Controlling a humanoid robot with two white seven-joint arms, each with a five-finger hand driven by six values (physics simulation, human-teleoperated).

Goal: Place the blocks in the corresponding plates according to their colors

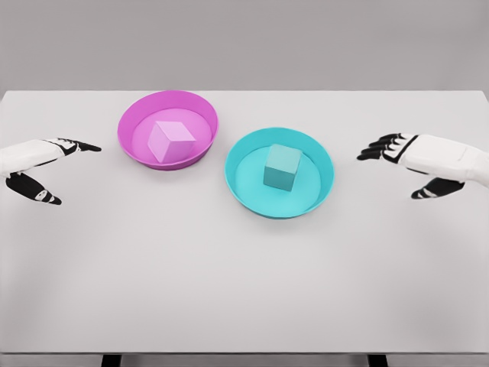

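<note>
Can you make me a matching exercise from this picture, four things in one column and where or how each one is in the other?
Things:
1. pink cube block
2. teal cube block
3. left hand
4. right hand

Places or states:
A. open, over the table's right side
B. inside the round teal plate
C. open, at the picture's left edge
D. inside the round pink plate

Pairs: 1-D, 2-B, 3-C, 4-A

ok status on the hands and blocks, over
Left hand and right hand open, holding nothing. Pink block in pink plate, teal block in teal plate. Nothing in the way.
</note>
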